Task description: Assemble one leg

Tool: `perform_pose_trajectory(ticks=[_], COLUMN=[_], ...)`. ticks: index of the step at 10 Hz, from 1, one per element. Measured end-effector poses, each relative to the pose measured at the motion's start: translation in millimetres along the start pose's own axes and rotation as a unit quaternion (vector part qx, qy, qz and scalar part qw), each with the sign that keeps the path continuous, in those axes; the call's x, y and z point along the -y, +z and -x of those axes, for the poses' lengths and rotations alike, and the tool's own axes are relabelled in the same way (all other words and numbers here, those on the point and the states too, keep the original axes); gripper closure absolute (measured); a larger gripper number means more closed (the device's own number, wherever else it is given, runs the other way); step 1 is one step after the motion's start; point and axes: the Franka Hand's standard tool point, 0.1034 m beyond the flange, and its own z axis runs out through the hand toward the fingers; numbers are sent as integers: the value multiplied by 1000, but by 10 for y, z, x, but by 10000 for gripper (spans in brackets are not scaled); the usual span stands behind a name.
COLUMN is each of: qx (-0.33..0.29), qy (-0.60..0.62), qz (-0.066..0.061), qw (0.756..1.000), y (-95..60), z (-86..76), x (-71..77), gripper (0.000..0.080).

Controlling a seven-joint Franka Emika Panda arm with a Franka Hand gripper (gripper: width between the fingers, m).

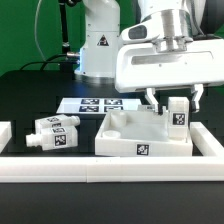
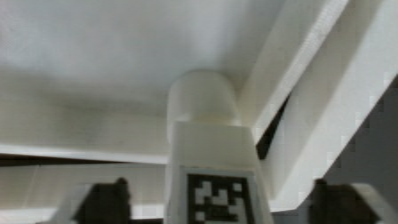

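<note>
Pinging from the bench: where's the leg, and what's your tool doing?

Me: leg [image 1: 178, 112] stands upright at the corner of the walled tray part [image 1: 120, 143], on the exterior view's right. My tool [image 1: 173, 100] hangs over it, jaws apart, one finger each side. Wrist view shows a gap between the fingers [image 2: 111, 200] and the leg, so nothing is gripped. Can't tell if the foot is seated in the tray part or just resting on it.

Bench: how will it handle?

Me: my read is hard moulded plastic, stiff and very light. Shouldn't deform under clamp force. Faces look smooth, so expect slip if I pinch near an edge. I'd take it across the two plain side faces, upper half, fingers square on, marker face uncovered. It's tall and narrow, so a sideways nudge on closing could tip it if it's unseated.

Bench: any labels or text?

Me: no readable writing, no brand. Leg carries a black-and-white square marker [image 2: 217, 200] facing the wrist camera. Similar tags sit on the tray part's front wall, on the two knobbed pieces [image 1: 55, 133] lying on the desk [image 1: 30, 105] toward the exterior view's left, and on the marker board [image 1: 95, 103] behind. Also a triangle sticker [image 1: 100, 42] on the arm base [image 1: 100, 62], too small to read.
</note>
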Motion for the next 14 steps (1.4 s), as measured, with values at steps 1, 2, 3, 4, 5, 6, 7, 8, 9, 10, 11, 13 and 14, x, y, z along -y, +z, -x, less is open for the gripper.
perform_pose_trajectory(ticks=[1, 2, 3, 4, 5, 6, 7, 8, 9, 10, 11, 13, 14], qx=[24, 47, 46, 74, 126, 160, 182, 187, 199, 212, 218, 220, 220], qy=[1, 3, 5, 12, 20, 22, 22, 23, 27, 66, 73, 62, 62], qz=[-10, -22, -25, -35, -53, -62, -66, -66, -56, -32, -13, -8, -8], qw=[1000, 999, 999, 997, 990, 985, 981, 980, 978, 975, 973, 974, 974], y=[-51, -189, -303, -327, -328, -335, -344, -340, -336, -350, -350, -327, -326], z=[-18, -120, -249, -234, -190, -209, -207, -212, -206, -222, -209, -180, -179], x=[26, 46, 24, 50, 127, 154, 162, 154, 125, 134, 144, 117, 117], gripper=[165, 165, 152, 152, 150, 150, 150, 150, 150, 150, 150, 150, 150])
